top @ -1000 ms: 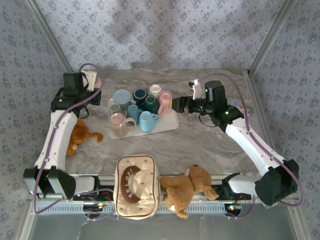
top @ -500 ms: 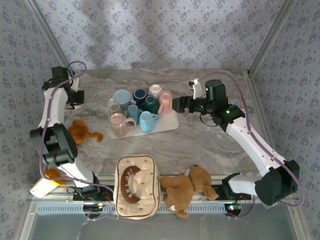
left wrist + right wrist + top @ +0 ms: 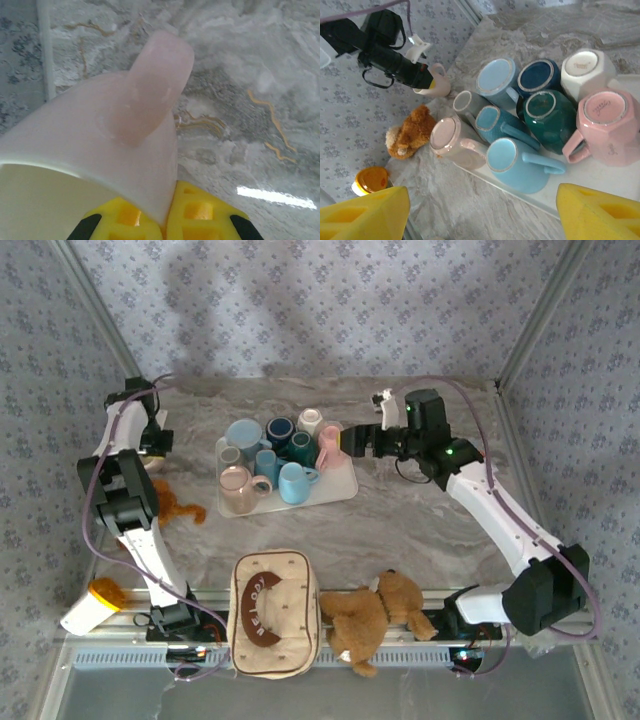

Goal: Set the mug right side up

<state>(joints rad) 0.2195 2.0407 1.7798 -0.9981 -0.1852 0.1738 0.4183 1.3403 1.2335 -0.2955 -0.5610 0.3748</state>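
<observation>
at left edge, withdrawn left end effector [image 3: 169, 220] grips pink mug [image 3: 100, 145]; right one [image 3: 482, 212] wide.

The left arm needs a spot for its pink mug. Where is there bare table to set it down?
The widest bare marble lies in front of the tray, between it and the pouch and big teddy. A narrower strip runs behind the tray, along the back wall. Left of the tray is tighter, with the small teddy close. The tray is packed with mugs.

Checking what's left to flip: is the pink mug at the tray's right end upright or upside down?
Upside down: the pink mug shows its stamped base facing up, rim down on the tray.
</observation>
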